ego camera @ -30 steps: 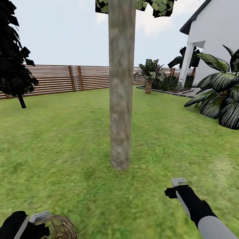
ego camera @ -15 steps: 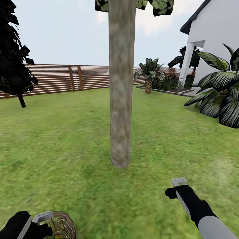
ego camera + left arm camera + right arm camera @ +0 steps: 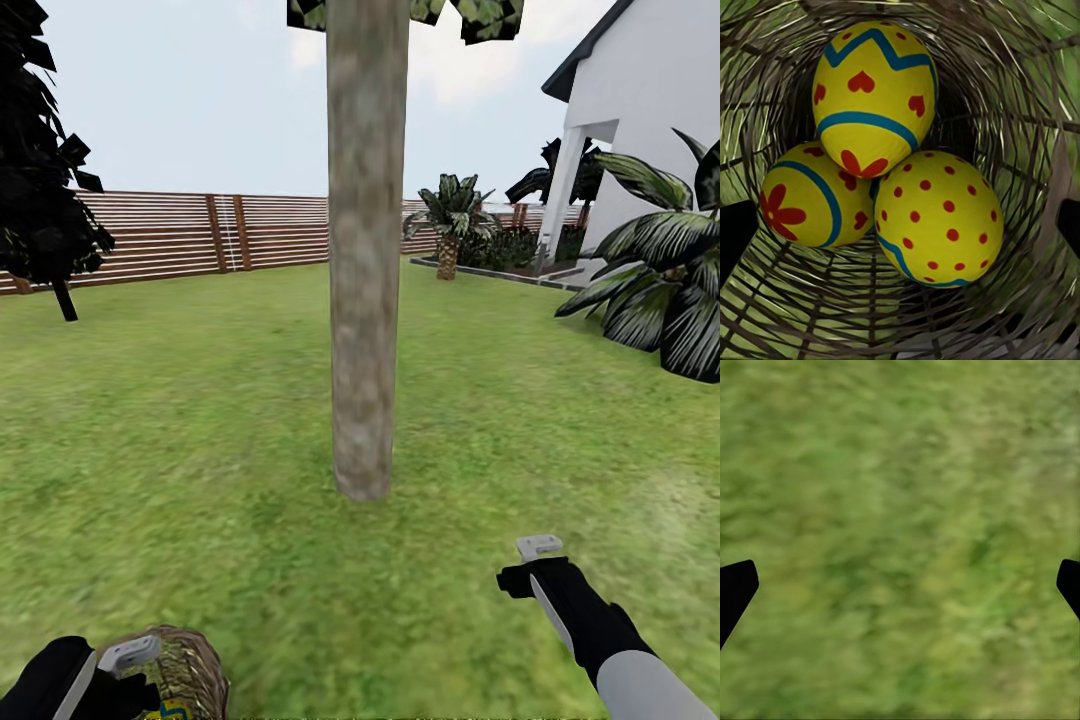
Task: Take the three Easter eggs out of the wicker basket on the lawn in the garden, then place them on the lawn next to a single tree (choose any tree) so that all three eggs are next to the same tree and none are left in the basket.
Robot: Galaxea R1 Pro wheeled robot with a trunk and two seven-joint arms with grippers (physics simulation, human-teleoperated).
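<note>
Three yellow Easter eggs lie together at the bottom of the wicker basket [image 3: 787, 315]: one with blue zigzag and red hearts [image 3: 874, 94], one with red flowers [image 3: 810, 202], one with red dots [image 3: 941, 217]. My left gripper [image 3: 900, 232] points into the basket, its dark fingertips [image 3: 735, 232] wide apart and seen through the weave, open. In the head view the basket [image 3: 185, 670] sits at the bottom left by my left gripper [image 3: 125, 655]. The tree [image 3: 365, 300] rises from the lawn [image 3: 200, 450] straight ahead. My right gripper [image 3: 538, 548] hangs open over bare grass [image 3: 900, 510].
A black tree [image 3: 45, 200] stands at the far left before the slat fence [image 3: 200, 235]. Broad-leaved palms [image 3: 665, 290] and a white house [image 3: 650, 130] fill the right. A short palm [image 3: 450, 225] stands further back. Open grass surrounds the trunk.
The whole picture has slid up slightly, so the camera moved. More of the basket shows at the bottom left. Both arms hold their places in the view.
</note>
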